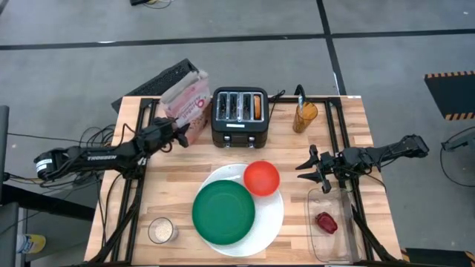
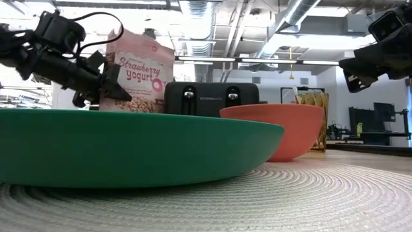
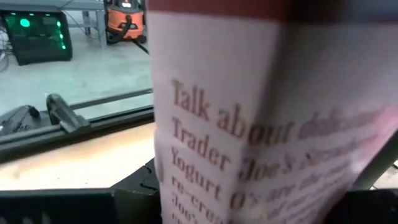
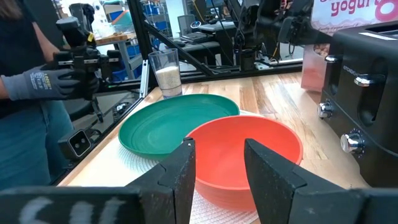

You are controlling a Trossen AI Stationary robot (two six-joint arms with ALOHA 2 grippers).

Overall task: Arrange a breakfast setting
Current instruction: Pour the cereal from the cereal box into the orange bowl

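Observation:
A green plate (image 1: 223, 211) lies on a large white round plate (image 1: 273, 222). A red bowl (image 1: 261, 178) stands on the white plate's far right part. A small red food item (image 1: 326, 222) lies in a clear tub (image 1: 332, 245). A pink cereal box (image 1: 185, 100) stands left of the black toaster (image 1: 239, 116). My left gripper (image 1: 178, 136) is open at the box's near corner (image 3: 242, 155), one finger on each side. My right gripper (image 4: 217, 168) is open and empty, level, right of the bowl, and also shows in the high view (image 1: 308, 169). My left gripper comes level from the table's left with the box's near corner (image 3: 242, 155) between its spread fingers. I cannot tell whether the fingers touch the box. The box stands on the table.
An amber glass (image 1: 304, 116) with a utensil in it stands right of the toaster. An orange-brown piece (image 1: 257, 106) sits in a toaster slot. A glass of oats (image 1: 162, 230) stands near left. A person's gloved hand (image 4: 43, 84) holds a device beyond the table.

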